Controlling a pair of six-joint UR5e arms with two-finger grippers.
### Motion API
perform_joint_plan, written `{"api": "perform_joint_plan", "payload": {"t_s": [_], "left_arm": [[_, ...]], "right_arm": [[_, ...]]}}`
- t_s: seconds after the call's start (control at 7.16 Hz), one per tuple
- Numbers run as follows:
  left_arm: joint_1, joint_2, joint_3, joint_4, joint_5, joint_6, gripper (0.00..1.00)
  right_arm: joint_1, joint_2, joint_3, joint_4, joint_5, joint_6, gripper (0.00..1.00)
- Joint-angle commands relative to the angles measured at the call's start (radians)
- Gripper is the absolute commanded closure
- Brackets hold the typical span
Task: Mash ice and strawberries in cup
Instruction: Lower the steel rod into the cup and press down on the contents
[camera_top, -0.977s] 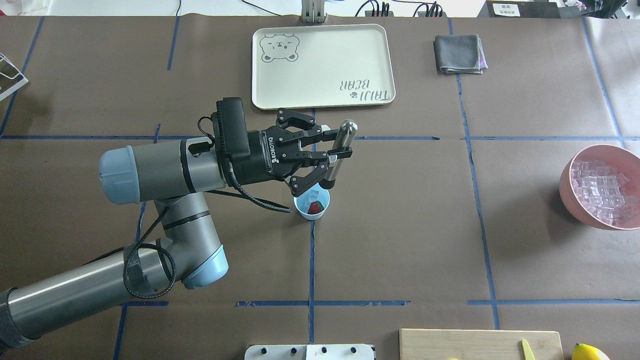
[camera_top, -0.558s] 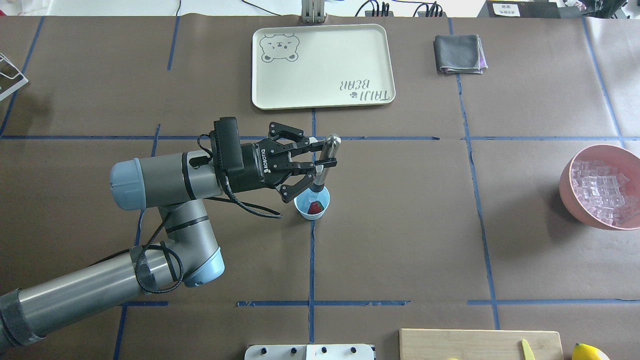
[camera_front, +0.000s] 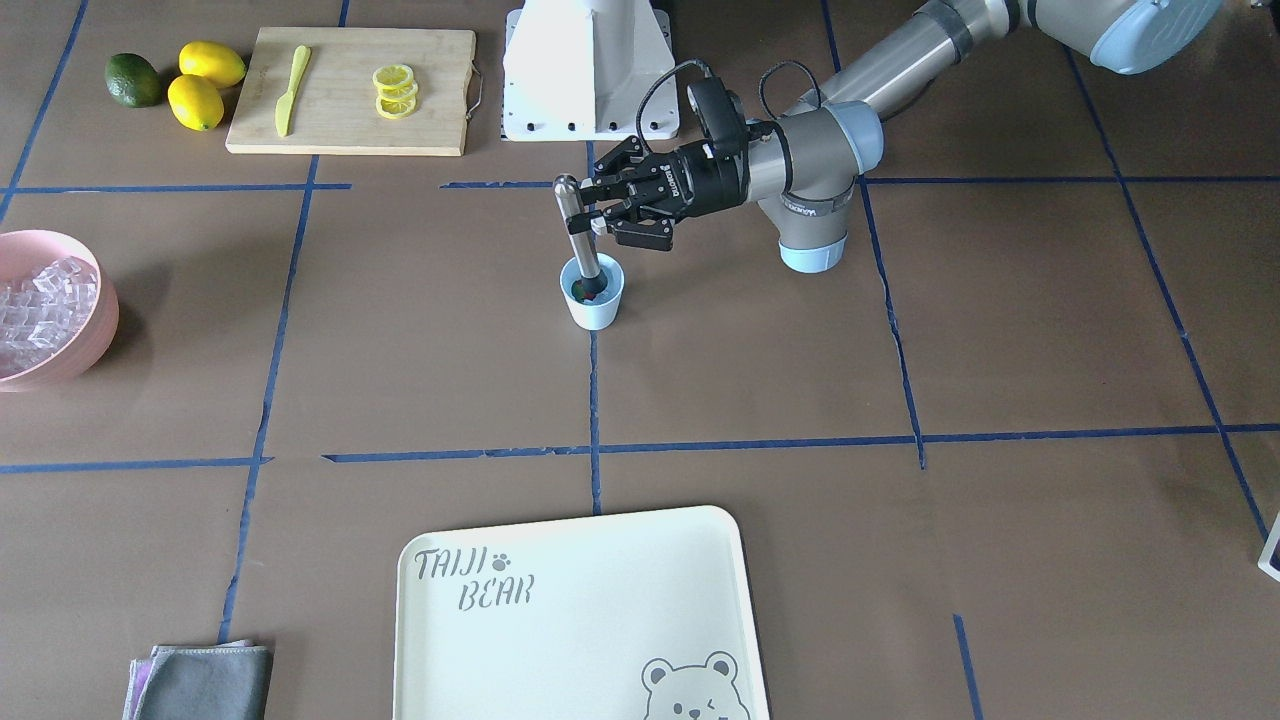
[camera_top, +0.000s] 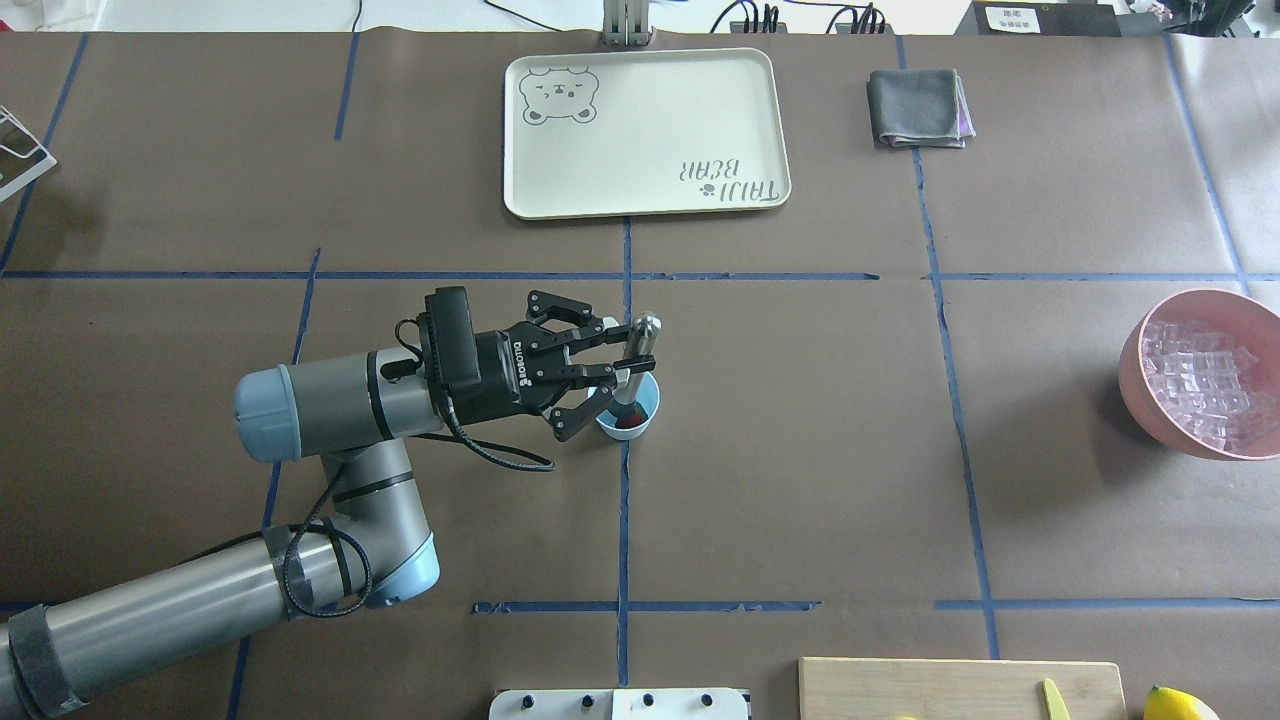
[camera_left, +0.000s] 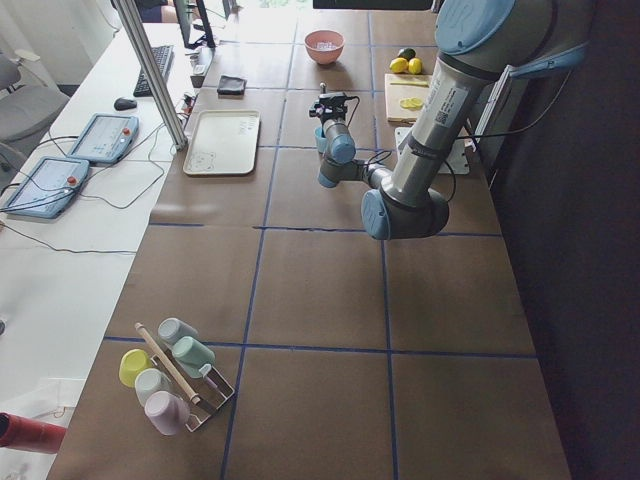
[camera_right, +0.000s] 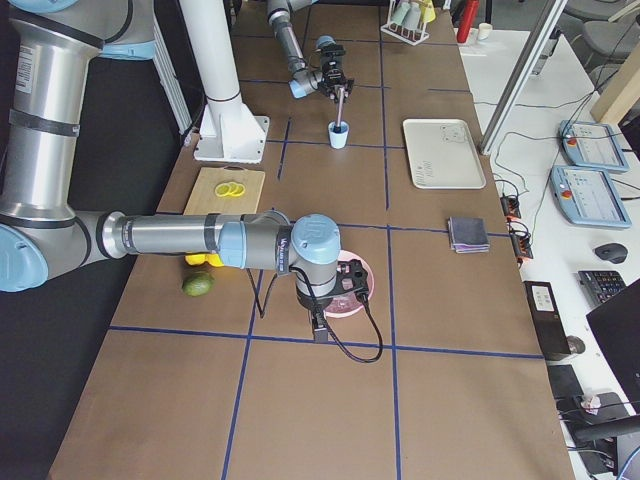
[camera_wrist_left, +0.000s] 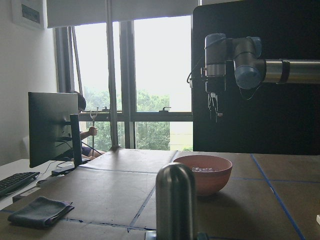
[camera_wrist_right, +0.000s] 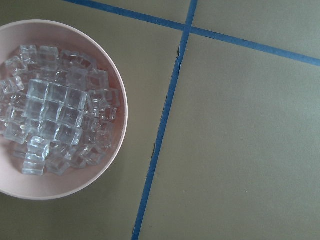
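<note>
Over the cup (camera_top: 650, 402): left claw (camera_top: 620, 370), closed tight on the steel muddler (camera_top: 643, 340), foot down inside.
Contents: strawberry (camera_top: 627, 424) red under the foot; no clear cubes discernible there.
Support: cup stands unheld on the bench (camera_top: 800, 450).
Risk: an off-centre push could tip or skid it, spilling fruit.
Far side: right claw (camera_wrist_left: 214, 114) near the pink bowl (camera_top: 1135, 340) of ice (camera_top: 1200, 380); it is open, how far I cannot tell.

Cup (camera_top: 648, 410) sits mid-table, muddler (camera_top: 645, 335) standing in it; tray (camera_top: 650, 110) at far edge, bowl (camera_top: 1132, 375) of ice (camera_top: 1205, 380) at right edge.
</note>
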Motion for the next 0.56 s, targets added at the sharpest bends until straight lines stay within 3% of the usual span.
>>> {"api": "perform_joint_plan", "payload": {"t_s": [0.0,0.42], "left_arm": [[0.014,0.004,0.010,-0.012,0.017,0.000,1.00],[-0.011,-0.010,-0.020,-0.003,0.036,-0.020,1.00]], "right_arm": [[0.000,-0.001,-0.001,0.000,0.000,0.000,0.01],[0.000,-0.001,-0.002,0.000,0.000,-0.002,0.01]]}}
